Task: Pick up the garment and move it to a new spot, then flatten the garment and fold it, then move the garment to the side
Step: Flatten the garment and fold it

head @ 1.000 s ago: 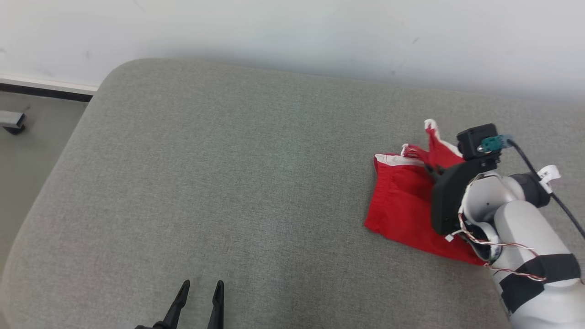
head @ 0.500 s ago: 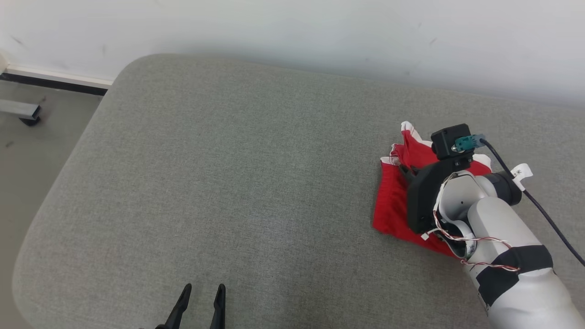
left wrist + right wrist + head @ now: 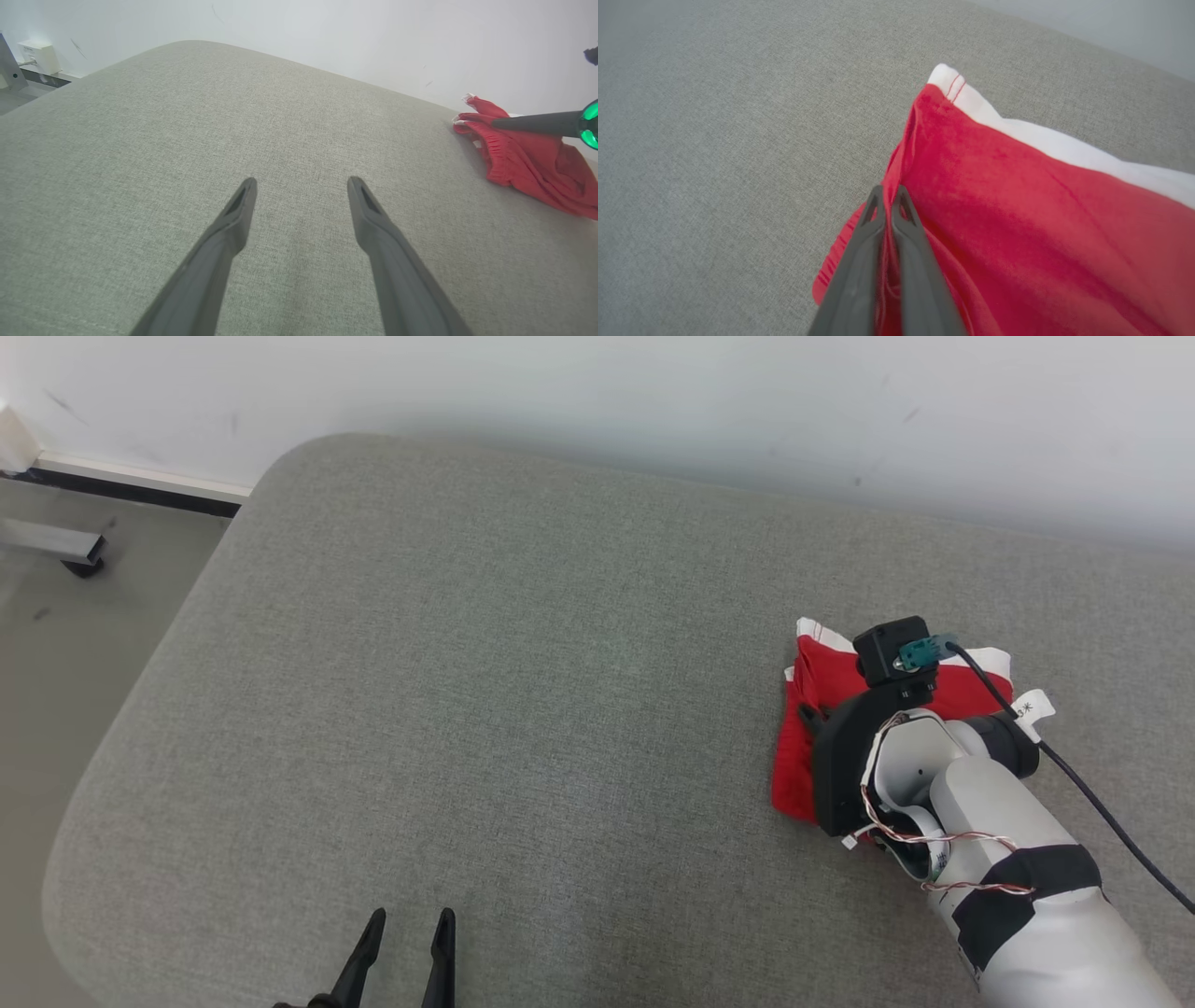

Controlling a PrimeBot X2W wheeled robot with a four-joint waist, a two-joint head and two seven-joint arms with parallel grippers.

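Note:
The garment is red with white trim and lies bunched on the right part of the grey cushion. My right gripper is shut on a fold of its red cloth, with the white hem stretched beyond the fingertips. In the head view my right wrist covers much of the garment, and a dark fingertip shows at its left edge. The left gripper stands open over bare cushion near the front edge, far left of the garment. Nothing lies between the left gripper's fingers.
A white wall runs right behind the cushion. At the left the cushion's rounded edge drops to the floor, where a metal leg with a caster stands. A black cable trails from my right wrist.
The head camera has shifted, sliding the scene rightward. My right gripper, still shut on the cloth, has lowered the raised flap onto the rest of the garment. The left gripper has not moved.

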